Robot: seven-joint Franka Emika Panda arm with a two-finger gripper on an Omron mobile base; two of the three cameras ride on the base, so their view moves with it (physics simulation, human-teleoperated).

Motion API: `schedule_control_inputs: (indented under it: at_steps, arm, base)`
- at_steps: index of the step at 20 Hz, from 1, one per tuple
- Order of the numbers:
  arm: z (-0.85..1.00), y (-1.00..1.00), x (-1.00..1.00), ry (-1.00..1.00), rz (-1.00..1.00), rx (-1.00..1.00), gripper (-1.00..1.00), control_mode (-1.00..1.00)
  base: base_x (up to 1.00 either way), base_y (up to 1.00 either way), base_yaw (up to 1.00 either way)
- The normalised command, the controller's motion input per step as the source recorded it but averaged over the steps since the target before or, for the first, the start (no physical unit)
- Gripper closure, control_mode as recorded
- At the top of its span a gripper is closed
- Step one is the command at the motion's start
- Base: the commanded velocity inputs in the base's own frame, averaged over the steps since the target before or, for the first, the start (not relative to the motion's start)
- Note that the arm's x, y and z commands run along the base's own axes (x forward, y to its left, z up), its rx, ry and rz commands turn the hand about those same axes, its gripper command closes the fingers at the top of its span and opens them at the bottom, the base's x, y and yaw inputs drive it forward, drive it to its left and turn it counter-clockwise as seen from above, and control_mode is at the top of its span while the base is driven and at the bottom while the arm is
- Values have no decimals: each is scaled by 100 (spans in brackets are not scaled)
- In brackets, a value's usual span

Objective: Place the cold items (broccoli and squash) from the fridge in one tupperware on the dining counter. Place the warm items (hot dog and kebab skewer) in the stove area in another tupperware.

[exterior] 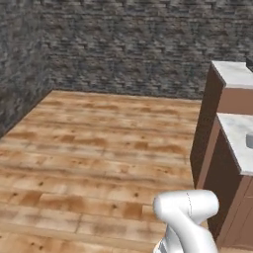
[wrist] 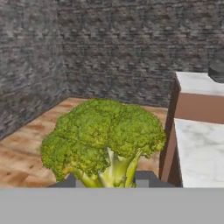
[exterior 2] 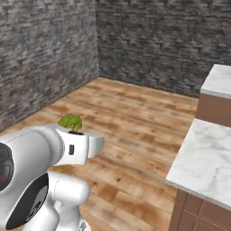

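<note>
In the hand view the broccoli (wrist: 103,135), a green floret with a pale stalk, stands upright in my gripper (wrist: 109,180), which is shut on its stalk. Its green top (exterior 2: 71,122) peeks over my white hand in the right base view. To the right runs a white marble slab on a brown base, apparently the dining counter (exterior 2: 207,158) (exterior: 237,136) (wrist: 199,151). At the picture's edge a pale grey thing (exterior: 249,142) lies on it, cut off; I cannot tell what it is. Squash, fridge, hot dog, kebab skewer and stove area are out of view.
A second, higher marble-topped block (exterior: 232,74) (exterior 2: 219,81) stands beyond the near slab, with a dark thing (wrist: 216,71) on its far end. Grey stone walls (exterior: 128,44) close the room ahead and to the left. Wooden floor (exterior: 99,143) lies open to the left.
</note>
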Motion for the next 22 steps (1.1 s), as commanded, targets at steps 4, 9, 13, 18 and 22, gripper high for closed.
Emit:
schedule_control_inputs:
  at_steps: [4, 9, 13, 18, 22]
  arm:
    - [0, 0, 0, 0, 0, 0, 100, 100]
    - [0, 0, 0, 0, 0, 0, 100, 100]
    - [0, 0, 0, 0, 0, 0, 100, 100]
    - [0, 0, 0, 0, 0, 0, 100, 100]
    - [0, 0, 0, 0, 0, 0, 100, 100]
  base:
    - [100, 70, -53]
    - [100, 74, -54]
    - [100, 76, -57]
    - [100, 80, -60]
    - [100, 84, -59]
